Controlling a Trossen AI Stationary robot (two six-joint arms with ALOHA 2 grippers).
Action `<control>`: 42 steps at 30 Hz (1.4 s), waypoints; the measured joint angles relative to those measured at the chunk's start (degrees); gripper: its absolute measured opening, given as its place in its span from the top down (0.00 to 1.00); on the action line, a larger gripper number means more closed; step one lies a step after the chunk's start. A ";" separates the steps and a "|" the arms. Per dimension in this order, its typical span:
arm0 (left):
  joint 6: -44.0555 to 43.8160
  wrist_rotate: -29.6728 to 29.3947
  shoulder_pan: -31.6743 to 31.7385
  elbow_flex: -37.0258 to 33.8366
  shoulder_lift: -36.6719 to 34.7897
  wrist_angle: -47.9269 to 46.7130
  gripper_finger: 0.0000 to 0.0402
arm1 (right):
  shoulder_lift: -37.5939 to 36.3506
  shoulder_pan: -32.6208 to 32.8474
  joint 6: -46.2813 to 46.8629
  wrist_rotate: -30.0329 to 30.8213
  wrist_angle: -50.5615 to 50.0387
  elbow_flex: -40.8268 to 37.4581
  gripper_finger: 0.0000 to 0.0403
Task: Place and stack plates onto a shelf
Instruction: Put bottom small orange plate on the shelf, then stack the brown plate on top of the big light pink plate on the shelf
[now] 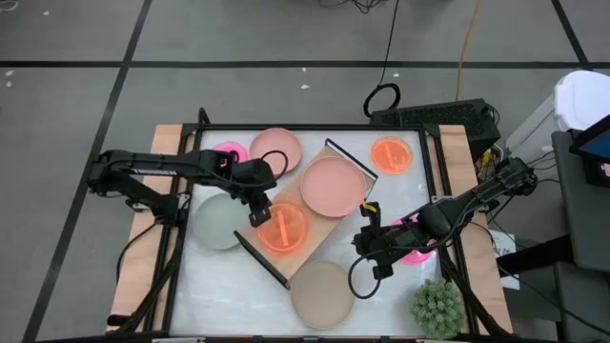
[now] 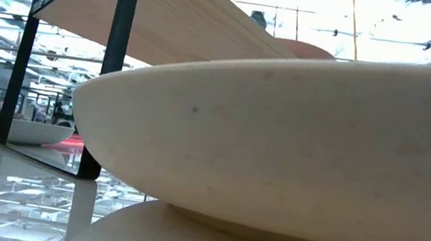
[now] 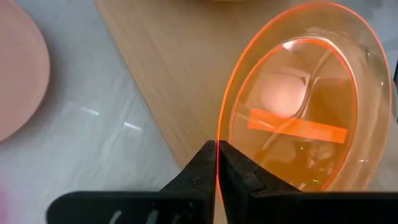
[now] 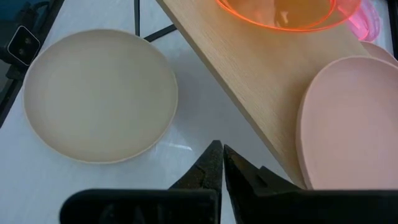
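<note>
- The shelf (image 1: 310,214) is seen lying slantwise across the middle of the white table (image 1: 381,295).
- An orange plate (image 1: 283,229) rests on the near-left part of the shelf; a large pink plate (image 1: 334,186) rests on its far-right part.
- The left gripper (image 1: 259,215) is placed at the left rim of the orange plate (image 3: 305,106), and its fingers (image 3: 199,171) are pinched on that thin rim.
- The right gripper (image 1: 367,211) is held to the right of the shelf, beside the large pink plate, with its fingers pressed together on nothing.
- A beige plate (image 1: 322,294) lies on the table near the shelf's near end, apart from both grippers.
- A grey plate (image 1: 217,222) lies left of the shelf.
</note>
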 joint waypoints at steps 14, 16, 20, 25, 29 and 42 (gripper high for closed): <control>1.13 0.17 0.54 0.06 0.62 0.16 0.96 | 0.00 0.00 0.38 -0.02 0.00 0.00 1.00; 1.10 0.17 0.54 0.04 0.85 0.05 0.96 | 0.00 0.00 0.54 -0.02 -0.12 0.00 1.00; 1.10 0.14 0.30 0.11 1.47 0.15 0.96 | 0.00 0.00 1.12 -0.02 -0.76 0.00 1.00; 0.86 0.98 0.27 0.09 1.46 0.31 0.90 | 0.00 0.00 1.22 -0.02 -0.99 0.00 1.00; -0.03 0.38 0.27 0.07 1.65 0.20 0.80 | 0.00 0.00 1.22 -0.02 -1.01 0.00 1.00; 1.21 -2.98 0.25 0.02 0.80 0.29 0.75 | 0.00 0.00 1.22 -0.02 -1.01 0.00 1.00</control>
